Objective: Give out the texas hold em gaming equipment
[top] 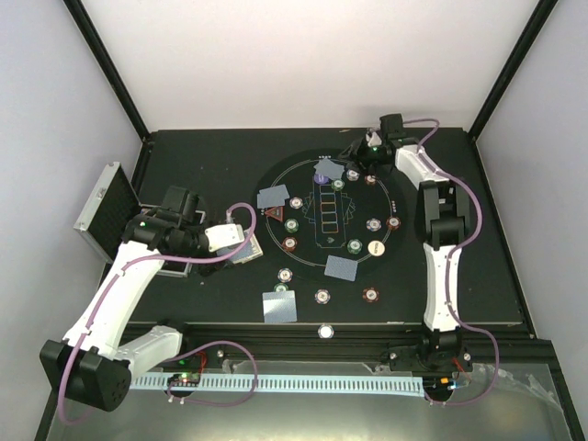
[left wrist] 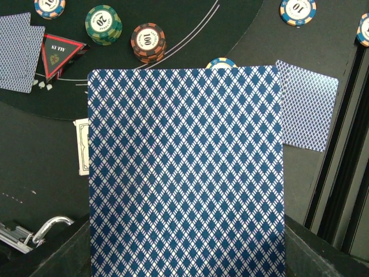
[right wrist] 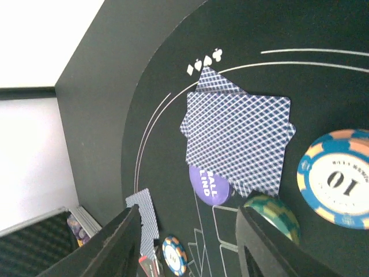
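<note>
- Deck of cards — blue diamond back — sits clenched in the left gripper (top: pixel 241 246), off the left edge of the round felt layout (top: pixel 303 253), seemingly ready to deal.
- Right gripper (right wrist: pixel 189 236) hangs spread and empty above a two-card hand (right wrist: pixel 236 138) at the layout's far edge — it overlaps the purple small-blind button (right wrist: pixel 207 186).

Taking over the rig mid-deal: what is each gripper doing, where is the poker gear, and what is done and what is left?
Left gripper: shut on a deck of cards, just left of the mat.
Right gripper: open, empty, above the far card pair and purple disc.
Done: cards at four spots on the mat, chips ringed around it, triangle marker down.
Left: probably lay the held deck; a white disc sits off the mat by the rail.
</note>
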